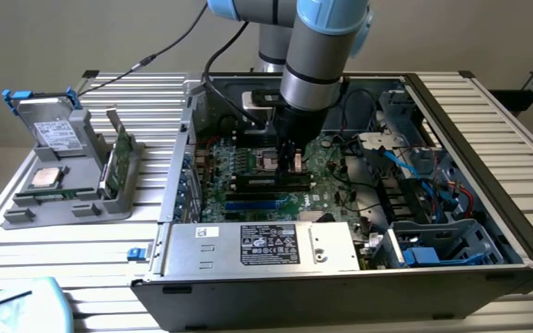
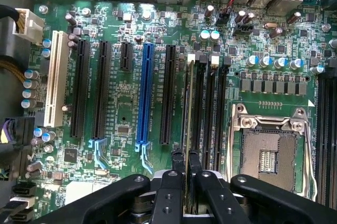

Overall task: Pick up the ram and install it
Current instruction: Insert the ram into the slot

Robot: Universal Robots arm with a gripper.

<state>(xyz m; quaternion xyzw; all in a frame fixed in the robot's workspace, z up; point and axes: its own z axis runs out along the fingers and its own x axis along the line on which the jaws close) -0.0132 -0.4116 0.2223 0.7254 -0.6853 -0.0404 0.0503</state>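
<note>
Reaching down into the open computer case [image 1: 341, 298] on the slatted worktop [image 1: 63, 243], gripper [image 1: 291, 165] low over the motherboard [image 1: 239, 156], at the black slots [image 1: 257, 184]. Along the case's near side, a labelled power supply [image 1: 266, 244]. Outside the case, at the exterior view's left, a grey holder [image 1: 86, 201] with a green card [image 1: 121, 149] standing upright.

ram [image 2: 188, 108]: thin dark-green stick, seen edge-on, pale strip along its upper edge. it stands upright on its long edge, pinched between the fingers of my gripper [image 2: 186, 163]. it runs parallel to and just beside the black memory slots [image 2: 204, 113], lined up over the outermost one. seating depth: cannot tell.
</note>
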